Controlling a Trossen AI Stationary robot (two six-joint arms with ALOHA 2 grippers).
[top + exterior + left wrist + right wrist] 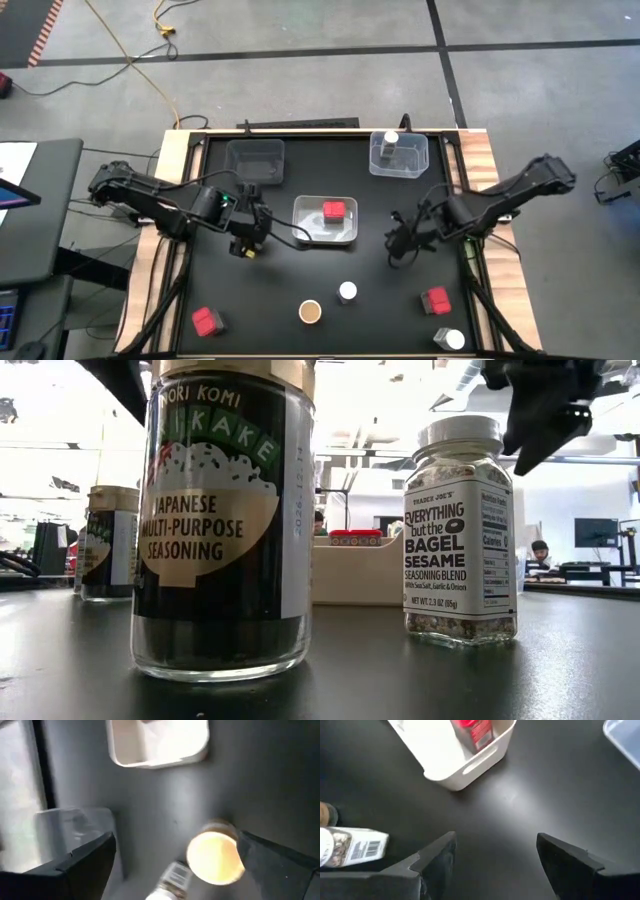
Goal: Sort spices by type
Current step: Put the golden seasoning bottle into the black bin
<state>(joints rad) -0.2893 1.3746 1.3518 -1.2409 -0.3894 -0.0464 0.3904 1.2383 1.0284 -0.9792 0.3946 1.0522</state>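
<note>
My left gripper hangs open above a brown-topped jar that stands on the table's left half. The lid shows between the fingers, close to one of them. My right gripper is open over bare table to the right of the white tray, which holds a red-lidded spice tin. Near the front edge stand another brown-topped jar, a white-lidded jar, red-lidded spice tins and a second white-lidded jar.
A clear tray sits at the far left. A second clear tray at the far right holds a white-lidded jar. Bare table lies between the white tray and the jars at the front.
</note>
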